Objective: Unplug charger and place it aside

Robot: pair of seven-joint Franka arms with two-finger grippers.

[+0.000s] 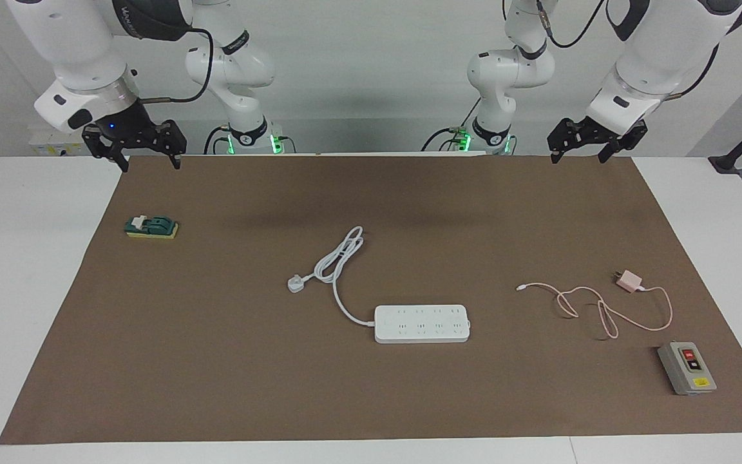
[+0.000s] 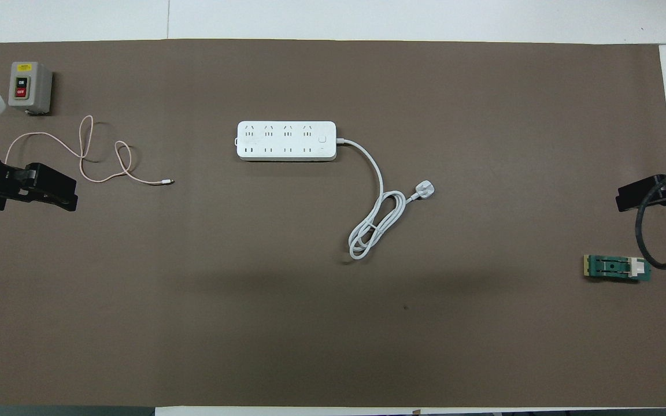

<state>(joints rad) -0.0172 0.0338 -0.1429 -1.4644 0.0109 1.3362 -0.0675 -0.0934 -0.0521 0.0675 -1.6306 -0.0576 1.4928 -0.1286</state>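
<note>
Brown matting on the worktop (image 1: pixel 55 361) is carrying the charger (image 1: pixel 629 280) unplugged, well apart from the power strip (image 1: pixel 422 323), so the open, empty left claw (image 1: pixel 580 149) and right claw (image 1: pixel 145 156) are best staying clear.

Power strip (image 1: pixel 422 323) at mid-counter (image 1: pixel 36 258), its cord coiled on the robots' side. Charger (image 1: pixel 629 280) lies unplugged toward the left arm's end, below the raised left gripper (image 1: pixel 582 143) with fingers (image 1: pixel 554 154) apart; switch box (image 1: pixel 686 368) beside its cable.

Matt brown paper-like mat (image 1: pixel 216 361); smooth glossy white plastic power strip (image 1: pixel 422 323); glossy pink charger (image 1: pixel 629 281).
</note>
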